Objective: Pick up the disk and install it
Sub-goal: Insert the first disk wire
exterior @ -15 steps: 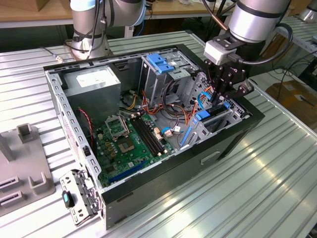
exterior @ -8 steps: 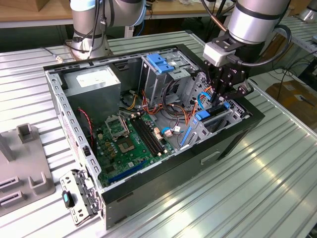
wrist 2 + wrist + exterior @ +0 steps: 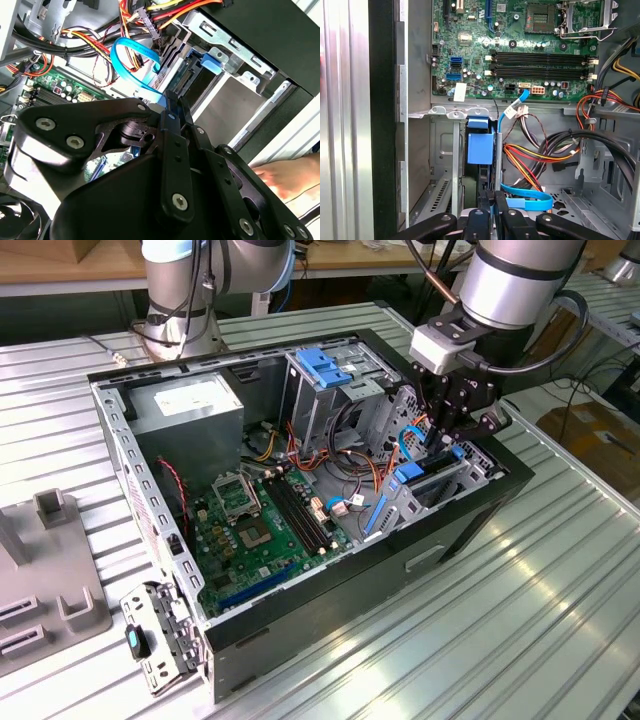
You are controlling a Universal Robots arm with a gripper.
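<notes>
The disk [image 3: 428,472], silver-grey with a bright blue frame, stands on edge in the drive bay at the corner of the open computer case [image 3: 330,600] on the exterior view's right. My gripper [image 3: 441,440] hangs straight above it, fingertips down at its upper edge. In the first wrist view the blue frame of the disk [image 3: 479,146] lies just beyond my gripper [image 3: 494,216]. In the second wrist view my gripper [image 3: 171,102] tapers to a point near the disk [image 3: 181,75] and its connector. The fingers look nearly shut, most likely with something thin between them.
A blue flat cable [image 3: 131,56] and orange and yellow wires [image 3: 530,165] run close beside the bay. A motherboard [image 3: 262,528], a grey power supply [image 3: 190,408] and another blue bracket [image 3: 326,364] sit in the case. A person's hand [image 3: 290,177] rests outside the case wall.
</notes>
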